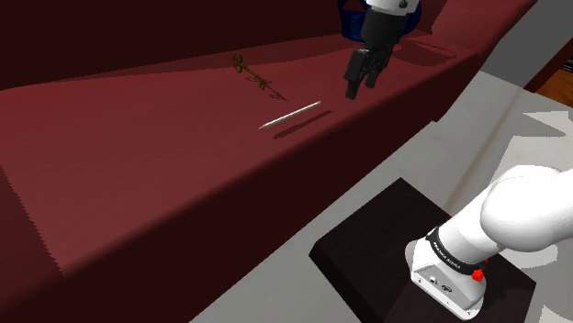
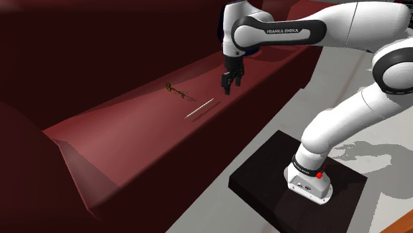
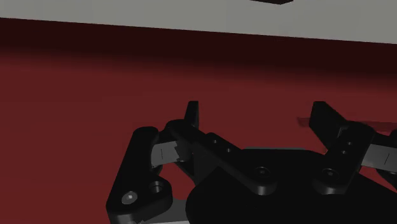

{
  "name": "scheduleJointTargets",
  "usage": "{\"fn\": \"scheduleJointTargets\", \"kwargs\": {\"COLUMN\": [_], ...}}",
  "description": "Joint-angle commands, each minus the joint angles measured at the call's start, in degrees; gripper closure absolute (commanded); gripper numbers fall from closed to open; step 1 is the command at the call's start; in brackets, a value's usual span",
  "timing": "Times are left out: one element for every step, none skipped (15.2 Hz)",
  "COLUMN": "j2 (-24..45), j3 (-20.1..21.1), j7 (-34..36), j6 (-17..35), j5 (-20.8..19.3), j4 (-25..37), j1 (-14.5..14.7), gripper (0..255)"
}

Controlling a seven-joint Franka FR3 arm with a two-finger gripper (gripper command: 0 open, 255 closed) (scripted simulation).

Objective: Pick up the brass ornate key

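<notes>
Ornate key [image 1: 250, 73] lies on red sofa seat [image 1: 138, 156], 9 o'clock of gripper [image 1: 360, 87]; silver rod [image 1: 290, 115] nearby. Wrist view: we see fingers [image 3: 191, 114] apart, empty.

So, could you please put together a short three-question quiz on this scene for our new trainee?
1. True or false: the all-black two-finger gripper is shut on the small brass ornate key.
2. Multiple choice: which thing lies nearer the gripper? A) the key. B) the thin pale pointed rod.
3. Fill in the blank: the key and the rod both lie on the long dark ___ seat.

Key: 1 false, its fingers stand apart on nothing; 2 B; 3 red.
</notes>
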Motion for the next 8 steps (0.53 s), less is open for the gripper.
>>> {"fn": "scheduleJointTargets", "kwargs": {"j2": [3.5,5.3,7.1,9.0,11.0,12.9,14.9,17.0], "j3": [1.5,2.4,3.2,4.0,4.9,5.6,6.4,7.2], "j7": [2.4,3.7,5.0,6.3,7.7,9.0,10.4,11.8], "j6": [1.1,1.5,1.8,2.1,2.3,2.5,2.6,2.6], "j5": [-0.1,-0.2,-0.5,-0.8,-1.2,-1.7,-2.3,-2.9], "j4": [3.1,4.9,6.7,8.6,10.6,12.6,14.8,17.0], "j1": [0.0,0.0,0.1,0.1,0.2,0.3,0.4,0.5], "gripper": [0,0,0,0,0,0,0,0]}}
